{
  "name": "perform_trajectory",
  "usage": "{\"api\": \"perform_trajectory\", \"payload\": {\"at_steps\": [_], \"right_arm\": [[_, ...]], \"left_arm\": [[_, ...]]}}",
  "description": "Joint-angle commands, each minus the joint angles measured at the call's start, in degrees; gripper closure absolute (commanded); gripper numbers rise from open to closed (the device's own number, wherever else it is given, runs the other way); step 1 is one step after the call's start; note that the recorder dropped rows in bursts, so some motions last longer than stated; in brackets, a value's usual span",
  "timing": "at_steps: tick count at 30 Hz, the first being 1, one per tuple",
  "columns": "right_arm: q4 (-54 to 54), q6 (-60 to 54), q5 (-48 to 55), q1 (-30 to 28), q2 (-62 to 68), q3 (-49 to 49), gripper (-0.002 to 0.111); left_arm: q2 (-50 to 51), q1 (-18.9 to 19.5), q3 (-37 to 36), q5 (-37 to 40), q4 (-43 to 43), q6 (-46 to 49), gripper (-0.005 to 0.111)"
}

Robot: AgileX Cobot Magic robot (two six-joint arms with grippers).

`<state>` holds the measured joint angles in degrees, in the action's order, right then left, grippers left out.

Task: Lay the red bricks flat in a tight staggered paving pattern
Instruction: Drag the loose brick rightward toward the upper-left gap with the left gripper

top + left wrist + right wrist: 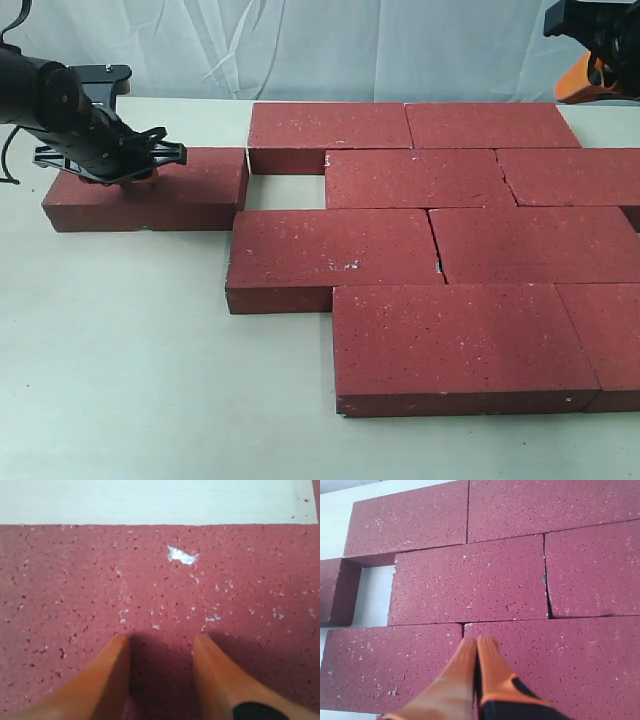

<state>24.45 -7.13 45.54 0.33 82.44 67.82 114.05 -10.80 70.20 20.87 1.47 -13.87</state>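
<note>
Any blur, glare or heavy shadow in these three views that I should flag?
Exterior view: even, soft light, no glare, the red bricks sharp. Left wrist view: the left gripper's fingers are out of focus and shade the brick between them. Right wrist view: bricks crisp, the right gripper's fingers slightly soft.

Bright, soft, even light comes from overhead. The orange fingers (107,680) of my left gripper (160,640) look slightly out of focus. Between and under them a dim, fuzzy shadow lies on the brick (200,580), whose white specks beyond my tips are crisp
</note>
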Motion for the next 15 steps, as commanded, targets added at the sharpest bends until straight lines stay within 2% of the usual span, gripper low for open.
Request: {"api": "perform_trajectory", "payload": {"at_steps": [1, 15], "right_arm": [[0.2, -0.4, -0.7, -0.3, 0.1, -0.2, 0.109], [0.2, -0.4, -0.7, -0.3, 0.1, -0.2, 0.109]], "left_arm": [[1.6, -0.8, -0.6, 4.2, -3.1, -0.3, 0.066], [-1.3, -0.8, -0.6, 5.1, 0.9, -0.3, 0.066]]}}
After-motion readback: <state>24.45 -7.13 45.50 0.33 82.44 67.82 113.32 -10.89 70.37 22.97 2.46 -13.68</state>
